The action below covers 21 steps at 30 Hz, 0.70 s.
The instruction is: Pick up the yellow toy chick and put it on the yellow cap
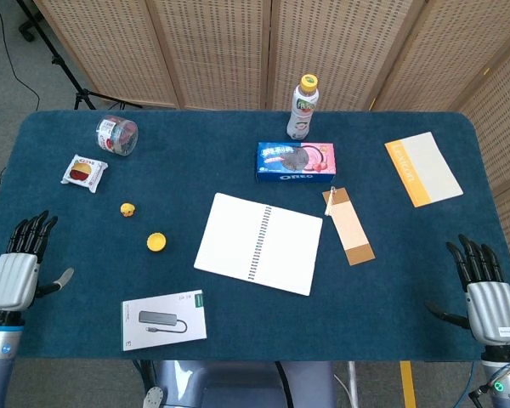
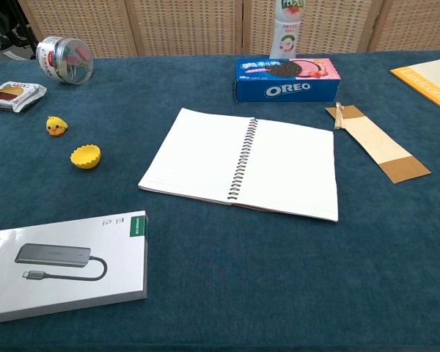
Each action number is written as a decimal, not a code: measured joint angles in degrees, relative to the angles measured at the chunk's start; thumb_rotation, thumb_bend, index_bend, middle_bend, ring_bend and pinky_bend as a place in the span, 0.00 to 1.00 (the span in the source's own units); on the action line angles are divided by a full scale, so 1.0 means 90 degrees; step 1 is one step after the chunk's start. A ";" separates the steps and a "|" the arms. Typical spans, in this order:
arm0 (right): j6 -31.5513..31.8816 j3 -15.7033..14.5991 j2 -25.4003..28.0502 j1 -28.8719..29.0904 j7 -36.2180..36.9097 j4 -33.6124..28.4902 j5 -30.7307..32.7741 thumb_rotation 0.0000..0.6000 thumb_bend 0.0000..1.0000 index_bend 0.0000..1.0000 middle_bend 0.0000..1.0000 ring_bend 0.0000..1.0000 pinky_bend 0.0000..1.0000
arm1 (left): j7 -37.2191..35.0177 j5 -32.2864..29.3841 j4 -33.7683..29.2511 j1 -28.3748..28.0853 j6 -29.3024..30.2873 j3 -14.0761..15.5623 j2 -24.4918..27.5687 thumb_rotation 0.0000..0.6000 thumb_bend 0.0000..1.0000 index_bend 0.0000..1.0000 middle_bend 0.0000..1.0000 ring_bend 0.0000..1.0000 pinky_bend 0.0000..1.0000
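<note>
Hands show only from the head: left hand [image 1: 14, 276] and right hand [image 1: 489, 302], fingers apart, empty.

Both views are bright and evenly lit from overhead — shadows are short and soft, tucked close under each thing. The open notebook [image 2: 242, 163] reads nearly blown-out white, and the white box [image 2: 62, 264] carries a faint sheen. Focus is sharp across the blue bench [image 1: 238, 314] — the chest view stretches things at its lower edge.
</note>
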 measured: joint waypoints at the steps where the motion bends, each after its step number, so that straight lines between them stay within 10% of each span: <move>1: -0.0002 -0.0002 0.0003 -0.0001 0.0007 0.0001 0.0002 1.00 0.00 0.00 0.00 0.00 0.00 | 0.0011 -0.0012 -0.0006 -0.0003 -0.0012 -0.0003 -0.0002 1.00 0.21 0.00 0.00 0.00 0.00; 21: 0.0106 -0.0005 0.0011 -0.0042 0.0049 -0.0003 -0.0040 1.00 0.00 0.00 0.00 0.00 0.00 | 0.0068 -0.0390 -0.0095 -0.0388 -0.0813 -0.0227 0.0153 1.00 0.24 0.00 0.00 0.00 0.00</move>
